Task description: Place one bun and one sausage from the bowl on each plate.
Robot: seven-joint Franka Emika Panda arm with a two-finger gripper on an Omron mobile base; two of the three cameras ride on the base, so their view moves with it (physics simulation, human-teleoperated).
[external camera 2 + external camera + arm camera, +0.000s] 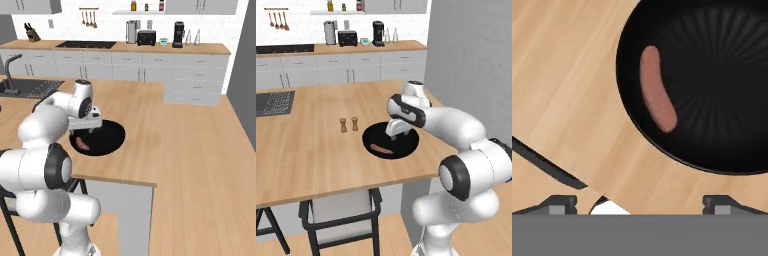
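Observation:
A shallow black bowl (pixel 406 146) (pixel 111 140) (pixel 722 100) sits on the wooden island near its front edge. One reddish-brown sausage (pixel 381 149) (pixel 82 145) (pixel 657 90) lies inside it, near the rim on the side towards the edge. My gripper (pixel 394 135) (pixel 85 128) (pixel 641 202) hangs open above the island's front edge, short of the bowl, and points down, with nothing between its widely spread fingertips. In the hand view the sausage lies ahead of the fingers, well apart from them. The buns and both plates are out of view.
Two small brown shakers (pixel 349 124) stand on the counter left of the bowl. A dark-framed chair (pixel 341 210) is tucked under the island's front edge. A sink (pixel 273 102) (pixel 25 87) is set into the island's far left. A grey wall (pixel 471 55) rises on the right.

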